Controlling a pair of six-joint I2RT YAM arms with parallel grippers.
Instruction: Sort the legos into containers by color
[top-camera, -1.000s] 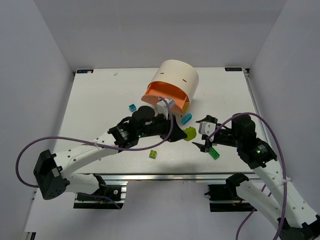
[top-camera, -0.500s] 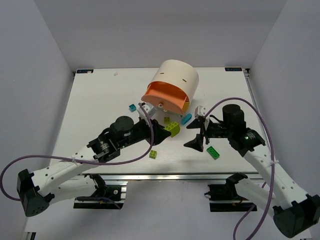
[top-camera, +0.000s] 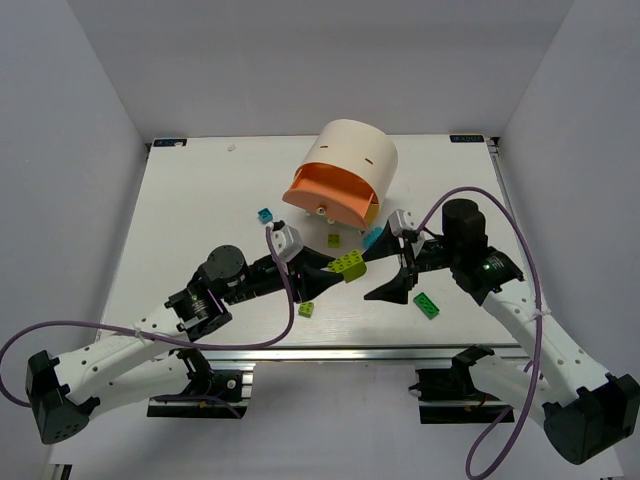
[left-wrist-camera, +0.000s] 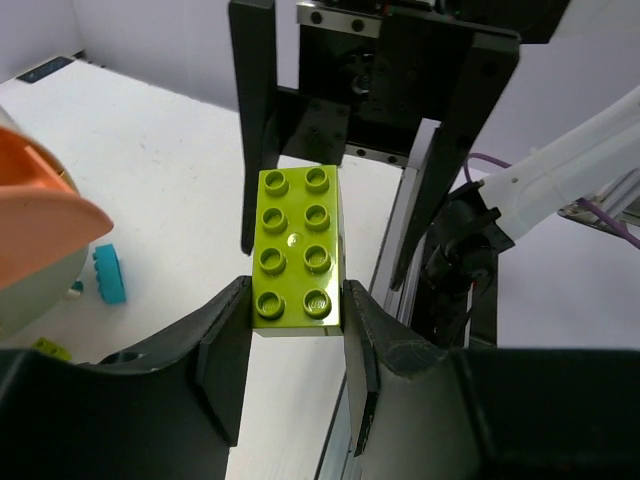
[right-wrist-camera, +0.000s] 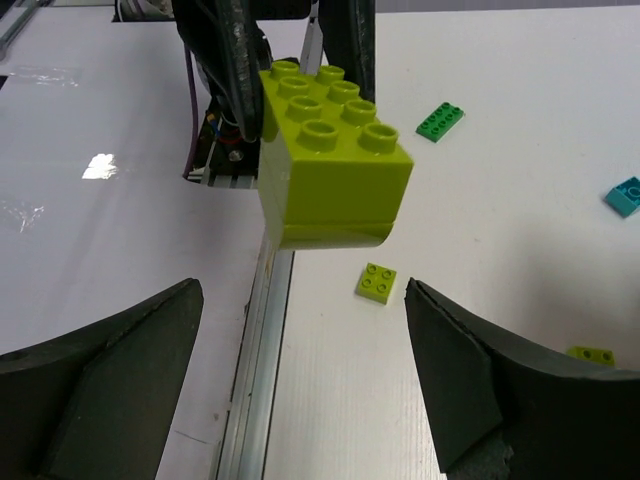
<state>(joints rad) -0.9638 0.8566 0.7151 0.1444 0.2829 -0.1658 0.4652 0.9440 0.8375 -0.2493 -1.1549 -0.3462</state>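
A: While the left end effector (top-camera: 338, 270) hovered over the middle of the desk (top-camera: 190, 200), what did it hold?

B: It pinched a big lime brick (top-camera: 349, 263) by the near end, one finger pressed on each long side, studs facing up. The brick hung in the air in front of the drum (top-camera: 358, 155), resting on nothing.

A: And the right end effector (top-camera: 388, 270)?

B: Spread wide and holding nothing. It faced the left one, and the free end of the big lime brick pointed into the gap between its two fingers. Neither of those fingers touched it.

A: Where did the drum sit?

B: Toward the back of the desk, near the middle. It was cream, and its orange drawer (top-camera: 325, 190) jutted out toward the arms. I could not tell what lay inside.

A: The loose pieces?

B: All flat on the desk. A teal brick (top-camera: 265, 215) lay just left of the orange drawer, and a second teal brick (top-camera: 372, 238) just right of it, near the right end effector. A small lime piece (top-camera: 334, 240) sat in front of the drawer. A small lime square (top-camera: 306, 308) lay nearer the front edge, and a dark green brick (top-camera: 427, 305) lay to the right of it, close beside the right end effector.
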